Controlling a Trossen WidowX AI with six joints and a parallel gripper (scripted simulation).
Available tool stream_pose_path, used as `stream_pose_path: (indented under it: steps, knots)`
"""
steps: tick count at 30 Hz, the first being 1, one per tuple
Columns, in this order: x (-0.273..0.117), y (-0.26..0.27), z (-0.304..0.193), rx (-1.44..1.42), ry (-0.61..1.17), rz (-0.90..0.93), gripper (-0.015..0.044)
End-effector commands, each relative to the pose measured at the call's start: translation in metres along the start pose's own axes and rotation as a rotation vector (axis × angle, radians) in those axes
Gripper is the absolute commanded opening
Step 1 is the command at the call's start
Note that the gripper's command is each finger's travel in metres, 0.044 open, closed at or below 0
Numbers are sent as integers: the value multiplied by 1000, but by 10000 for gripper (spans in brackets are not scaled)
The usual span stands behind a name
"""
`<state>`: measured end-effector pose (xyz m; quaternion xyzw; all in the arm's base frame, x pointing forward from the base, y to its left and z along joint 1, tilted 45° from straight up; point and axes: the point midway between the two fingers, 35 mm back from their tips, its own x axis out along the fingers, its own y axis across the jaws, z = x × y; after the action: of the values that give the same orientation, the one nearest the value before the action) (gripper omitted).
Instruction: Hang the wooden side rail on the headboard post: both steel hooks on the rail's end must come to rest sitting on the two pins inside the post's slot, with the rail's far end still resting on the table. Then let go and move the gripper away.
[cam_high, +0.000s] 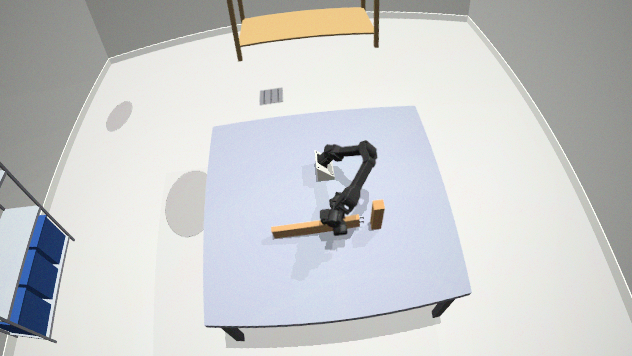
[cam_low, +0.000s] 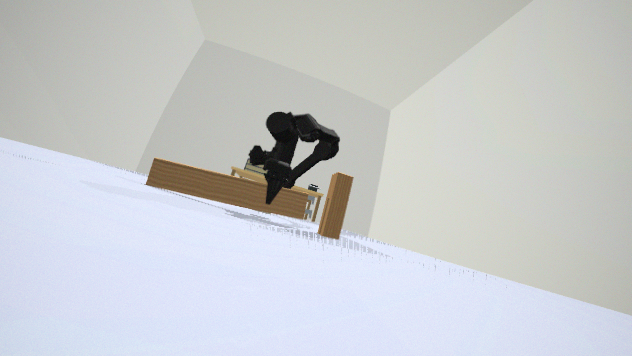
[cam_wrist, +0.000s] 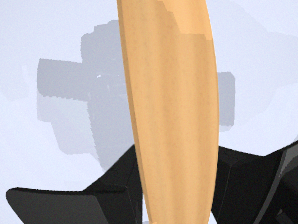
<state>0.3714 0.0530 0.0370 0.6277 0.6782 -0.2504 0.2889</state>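
The wooden side rail (cam_high: 295, 230) (cam_low: 210, 187) (cam_wrist: 170, 75) runs left to right near the middle of the table (cam_high: 250, 285) (cam_low: 200, 300). My gripper (cam_high: 337, 226) (cam_low: 270, 196) (cam_wrist: 161, 147) is shut on the rail, nearer its hook end, with one finger on each side. The small steel hooks (cam_high: 361, 219) stick out of the rail's right end. The headboard post (cam_high: 377, 215) (cam_low: 337, 207) stands upright just right of them, with a small gap between. The slot and pins are hidden. Whether the rail is clear of the table is hard to tell.
The arm's pale base mount (cam_high: 325, 172) is behind the rail, and the arm (cam_high: 365, 170) arches over toward it from the right. A wooden shelf (cam_high: 305, 25) and a rack with blue bins (cam_high: 37, 272) stand off the table.
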Motion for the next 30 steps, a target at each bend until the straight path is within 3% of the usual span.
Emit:
stream_pose_path:
  steps: [1, 30]
  knots:
    - [-3, 1, 0, 0, -6, 9, 0]
    - [-4, 2, -4, 0, -6, 9, 0]
